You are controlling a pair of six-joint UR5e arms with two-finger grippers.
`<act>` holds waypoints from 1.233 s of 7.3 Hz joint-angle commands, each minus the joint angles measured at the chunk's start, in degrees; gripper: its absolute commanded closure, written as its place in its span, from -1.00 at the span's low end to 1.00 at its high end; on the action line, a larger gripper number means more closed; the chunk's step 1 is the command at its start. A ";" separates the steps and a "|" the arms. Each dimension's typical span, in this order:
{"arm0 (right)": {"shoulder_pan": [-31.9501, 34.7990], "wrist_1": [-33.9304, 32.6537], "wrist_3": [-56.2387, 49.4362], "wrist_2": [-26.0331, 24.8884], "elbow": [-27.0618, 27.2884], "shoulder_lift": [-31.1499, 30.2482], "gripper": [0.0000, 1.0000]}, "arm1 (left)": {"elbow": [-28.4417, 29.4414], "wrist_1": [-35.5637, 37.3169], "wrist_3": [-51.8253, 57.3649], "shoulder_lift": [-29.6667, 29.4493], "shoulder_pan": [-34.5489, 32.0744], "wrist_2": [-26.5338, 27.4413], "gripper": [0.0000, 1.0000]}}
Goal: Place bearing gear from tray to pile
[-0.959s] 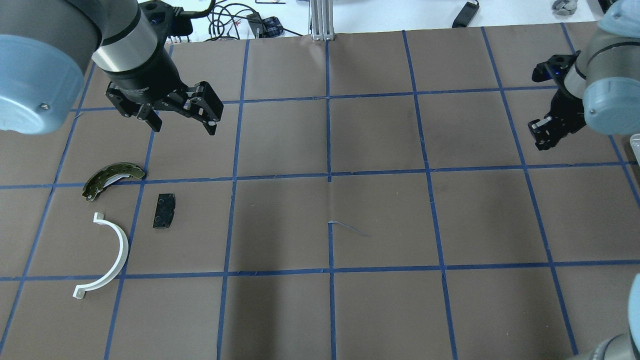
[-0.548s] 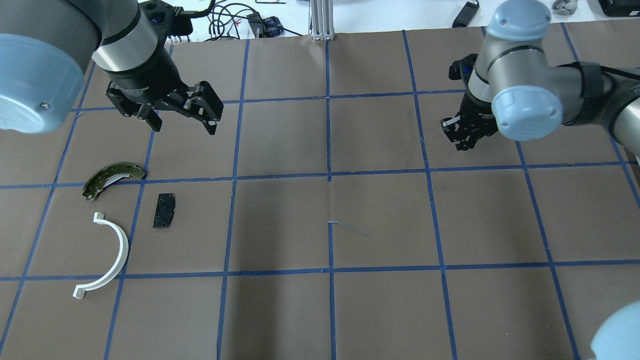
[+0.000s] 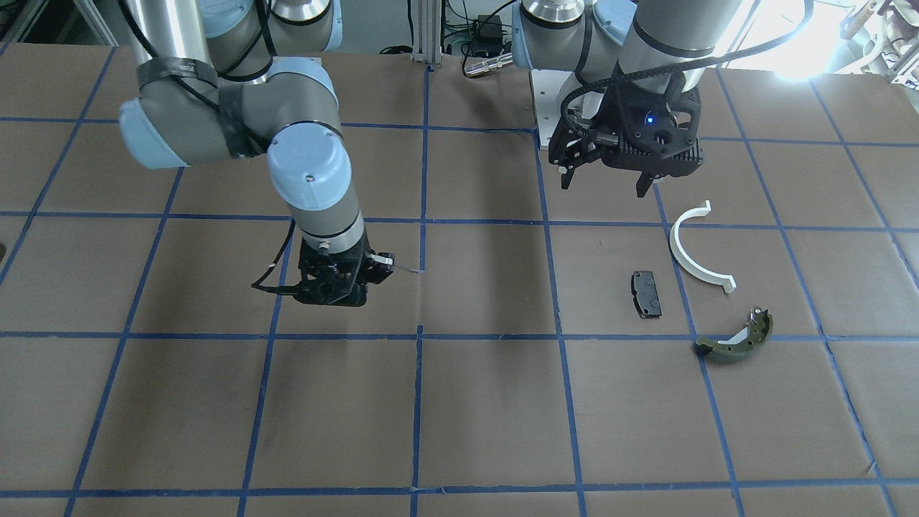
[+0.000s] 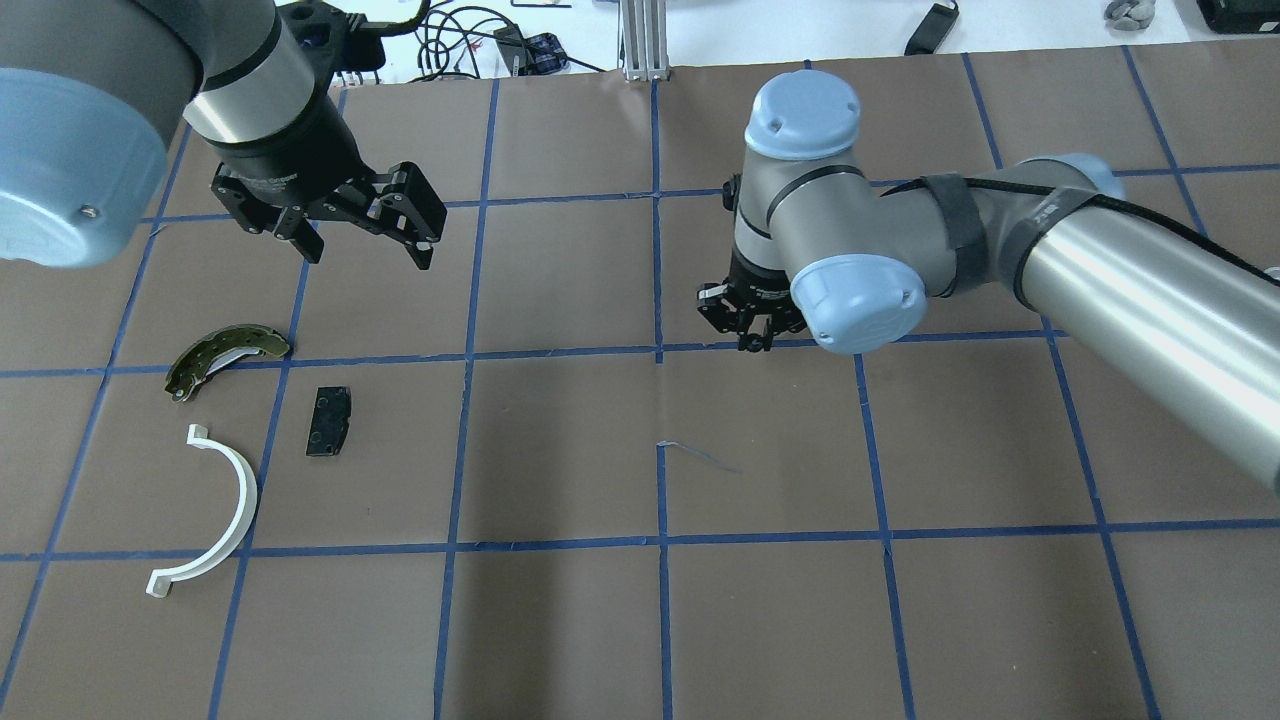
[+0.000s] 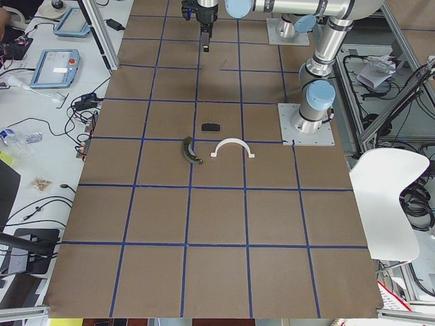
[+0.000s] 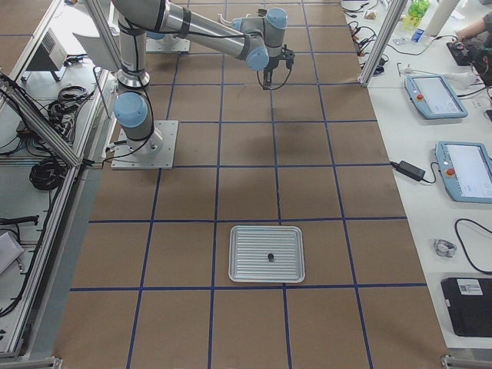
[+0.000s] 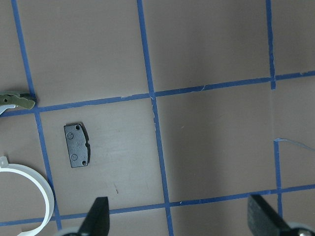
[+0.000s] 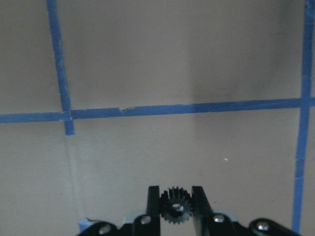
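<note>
Paper, brown and gridded with blue tape, covers the worktop (image 4: 560,620). Benches with cables and pendants (image 6: 434,96) flank it, and a white chair (image 5: 394,197) stands behind the robot's base. The right gripper (image 4: 752,335) hangs near the middle with its fingers (image 8: 153,199) narrow, clamped on the gear (image 8: 175,209) and well apart from the pile (image 4: 329,421) on the left. The left gripper (image 4: 368,258) hovers near the pile, fingers wide. The tray (image 6: 267,254) shows only from the right end — a dark speck (image 6: 270,256) on it is too small to make out. From overhead the wrist hides the gear.
</note>
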 commanded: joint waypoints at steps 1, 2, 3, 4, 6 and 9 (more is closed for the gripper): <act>7.60 -5.03 10.37 0.08 -0.19 4.30 1.00 | 0.00 0.00 0.00 0.00 0.00 0.05 -1.00; 9.45 -8.53 12.94 0.16 -0.37 6.76 1.00 | 0.00 0.00 0.00 0.00 0.00 0.05 -1.00; 10.95 -9.17 15.49 0.25 -1.15 8.44 1.00 | 0.00 0.00 0.00 0.00 0.00 0.05 -1.00; 12.62 -9.27 15.95 0.25 -2.73 10.11 0.88 | 0.00 0.00 0.00 0.00 0.00 0.05 -1.00; 12.64 -9.09 15.78 0.42 -3.27 10.65 -1.00 | 0.00 0.00 0.09 0.09 0.35 0.05 -1.00; 10.72 -8.22 13.16 0.16 -3.62 9.95 -1.00 | 0.00 0.00 0.09 0.09 0.35 -0.03 -1.00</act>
